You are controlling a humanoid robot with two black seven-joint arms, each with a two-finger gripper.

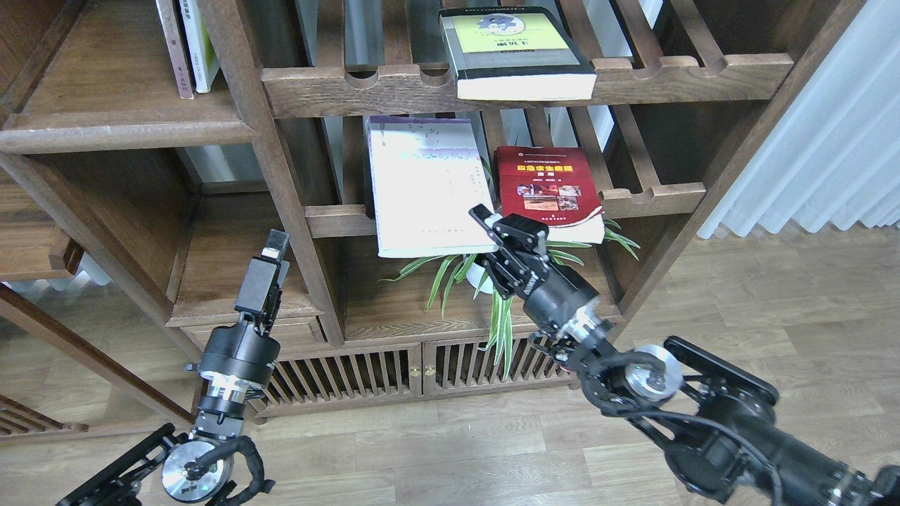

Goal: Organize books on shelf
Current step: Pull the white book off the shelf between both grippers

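3 books: lavender at right jaws (grip unclear), red, black; left jaws unclear.

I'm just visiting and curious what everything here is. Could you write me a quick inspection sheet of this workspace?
Surface: solid plank shelf, upper left, bare in front.
Job's things: lavender-white book at the right gripper; red book on the middle slatted rack; black book on the rack above.
Clutter: two thin books upright on the plank; spider plant.
Grippers: right gripper at the lavender-white book's lower corner, grip unclear; left gripper apart from all books.
Cables: black loops at the right wrist.
Surroundings: wood floor, white curtain.
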